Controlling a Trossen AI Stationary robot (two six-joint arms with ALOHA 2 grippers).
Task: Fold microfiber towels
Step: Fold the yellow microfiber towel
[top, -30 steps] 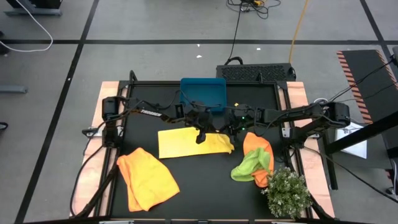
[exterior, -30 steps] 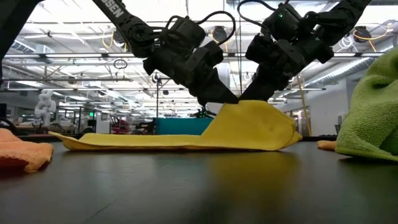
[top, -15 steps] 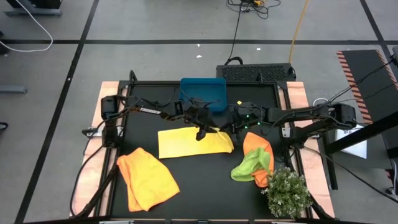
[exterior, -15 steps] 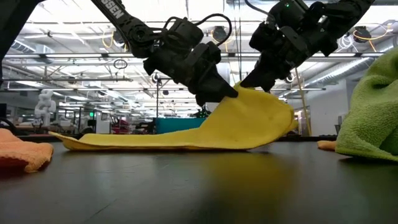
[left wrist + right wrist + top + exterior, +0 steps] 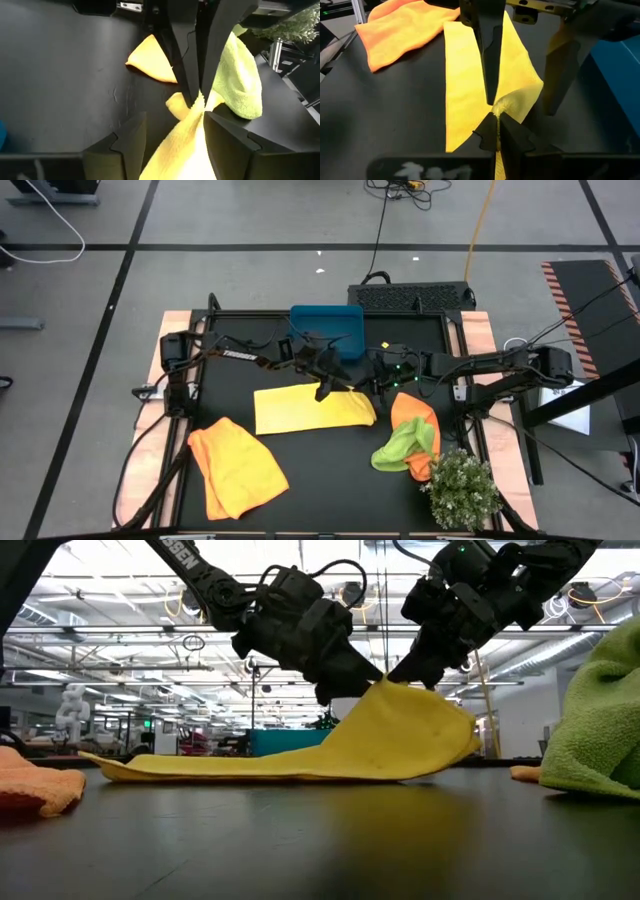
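Two grippers are meeting at one raised edge of the yellow towel [image 5: 312, 409], mid-fold.

Nearest, an orange towel [image 5: 238, 465] is lying loose at the near left, and a green towel [image 5: 405, 445] is heaped over a second orange towel [image 5: 414, 416] at the near right, beside the plant [image 5: 462, 488]. Mid-table, the yellow towel is lying flat but for its far right edge, which the right gripper [image 5: 418, 671] is pinching with fingers clenched and lifting off the table [image 5: 330, 480]. The left gripper [image 5: 362, 686] is just beside that pinch, its fingers spread apart and letting go. To fold well, the right gripper should probably be carrying the edge low and straight toward the opposite edge, while the left is clearing away without dragging cloth. Farthest, the tray [image 5: 326, 330] is sitting at the far edge.
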